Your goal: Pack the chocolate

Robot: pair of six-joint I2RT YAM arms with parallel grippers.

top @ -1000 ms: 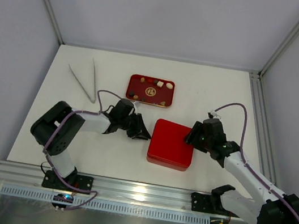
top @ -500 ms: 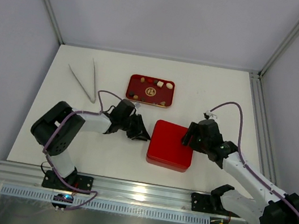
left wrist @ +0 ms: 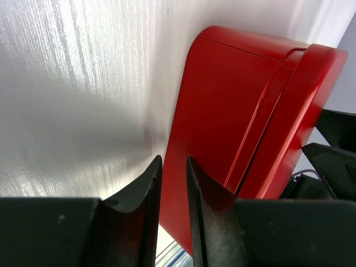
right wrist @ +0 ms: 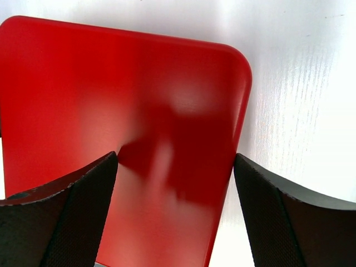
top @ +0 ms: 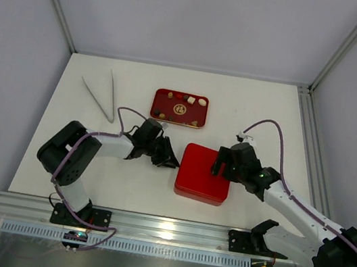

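1. We see a white table [top: 251, 111] from above, with two arms bolted at its near edge.
2. The right arm reaches in from the right. Its right gripper [top: 220, 164] is spread wide and hovers over the right side of a red square box [top: 198, 178]. In the wrist view the two fingers [right wrist: 61, 222] straddle a rounded corner of the lid, and nothing sits between them.
3. The left arm lies low across the table. Its left gripper [top: 172, 160] points at the box's left side, just beside it. The fingers [left wrist: 147, 217] are nearly pressed together, with a thin slit between them and nothing in it.
4. The box is in the middle of the table, with its lid on.
5. A red oblong tray [top: 156, 102] lies farther back, apart from the box.
6. Pale V-shaped tongs [top: 111, 95] lie at the far left.
7. The chocolate [top: 190, 99], small brown, tan and cream pieces, lies scattered in the tray.
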